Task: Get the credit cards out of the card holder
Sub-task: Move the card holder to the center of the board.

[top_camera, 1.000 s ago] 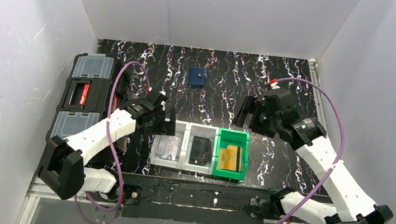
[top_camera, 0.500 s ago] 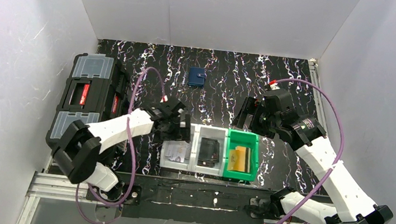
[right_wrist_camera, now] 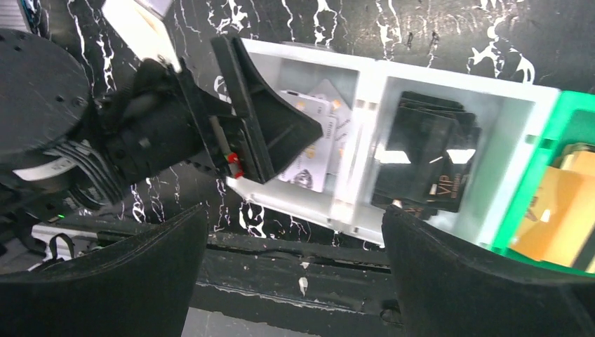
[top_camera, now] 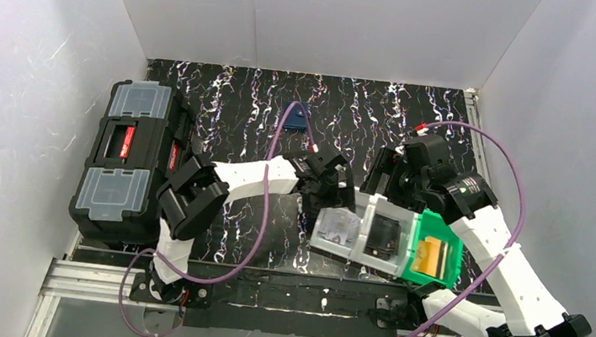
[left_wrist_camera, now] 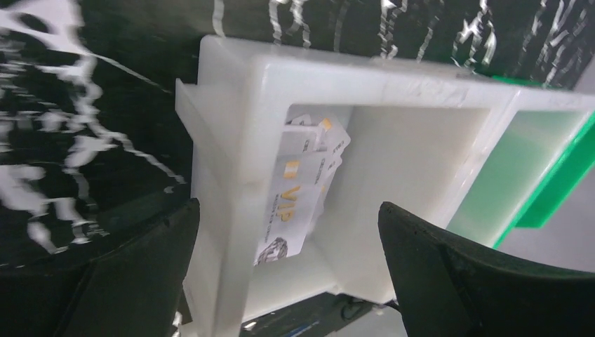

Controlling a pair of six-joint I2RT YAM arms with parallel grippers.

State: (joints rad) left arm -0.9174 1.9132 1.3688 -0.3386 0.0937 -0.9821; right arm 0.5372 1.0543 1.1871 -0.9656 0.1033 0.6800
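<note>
Fingers of the left tool (left_wrist_camera: 288, 210) stand wide apart, released, with one end wall of a white bin (left_wrist_camera: 337, 77) between them. Whether either pad presses that wall cannot be told. Inside this bin, silver credit cards (left_wrist_camera: 302, 189) marked VIP lean against the wall at the frame's left.

In the right wrist view one black finger of the left tool reaches over that bin's upper left corner. The right tool (right_wrist_camera: 295, 210) is likewise spread and grasps nothing. Its dark fingers fill the lower corners of its own view, above the row of bins.

Joined to the first bin, toward the right of the frame, is a second white bin (right_wrist_camera: 449, 84) containing a stack of black VIP cards (right_wrist_camera: 428, 158). A green bin (right_wrist_camera: 570, 116) with a gold-tan card (top_camera: 431, 253) in it ends the row. In the top view the row sits slanted, right of the lower middle.

The card holder (top_camera: 295, 116) lies on the black marbled counter (top_camera: 233, 110) in the upper middle of the top view, well apart from both tools. A purple cable (top_camera: 273, 136) crosses one side of it. A black toolbox (top_camera: 129, 149) stands at the left.
</note>
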